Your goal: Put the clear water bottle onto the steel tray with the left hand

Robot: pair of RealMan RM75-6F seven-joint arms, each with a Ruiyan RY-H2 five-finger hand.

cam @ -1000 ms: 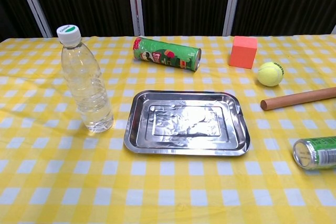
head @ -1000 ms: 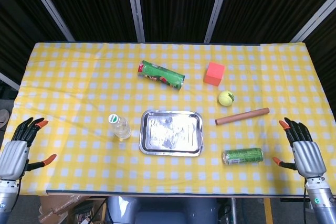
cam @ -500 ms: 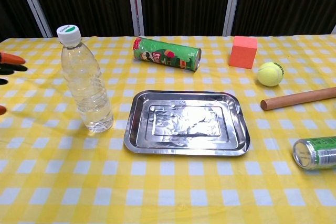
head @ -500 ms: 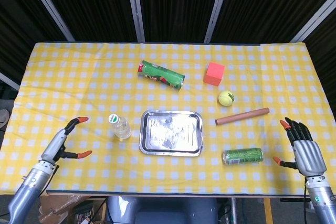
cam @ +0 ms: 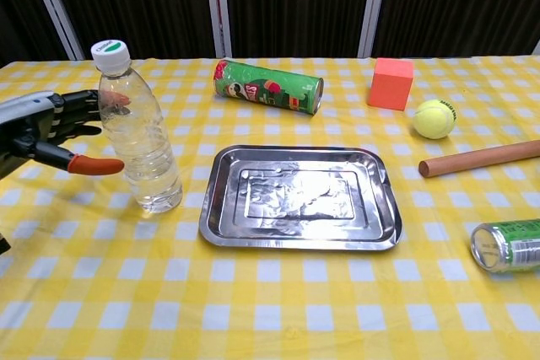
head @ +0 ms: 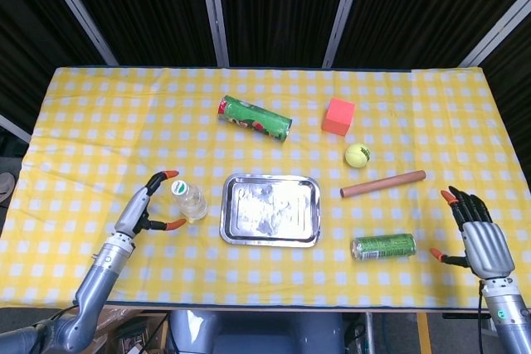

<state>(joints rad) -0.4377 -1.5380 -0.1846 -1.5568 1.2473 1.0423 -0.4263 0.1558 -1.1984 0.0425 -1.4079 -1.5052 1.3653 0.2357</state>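
Observation:
The clear water bottle (head: 190,201) (cam: 138,132) stands upright with a white cap, just left of the steel tray (head: 270,210) (cam: 299,196). My left hand (head: 146,205) (cam: 52,130) is open right beside the bottle's left side, thumb and fingers spread around it without a closed grip. The tray lies bare in the middle of the yellow checked table. At the table's right front corner my right hand (head: 474,235) stays open, fingers apart, holding nothing.
A green chips tube (head: 254,118) (cam: 268,85) lies behind the tray. An orange cube (head: 338,116) (cam: 391,83), a tennis ball (head: 358,155) (cam: 434,118), a wooden rod (head: 382,184) (cam: 478,158) and a green can (head: 383,246) (cam: 506,245) lie to the tray's right.
My left hand has moved from the table's left front edge rightward up to the bottle's side. The bottle, tray and right hand have not moved.

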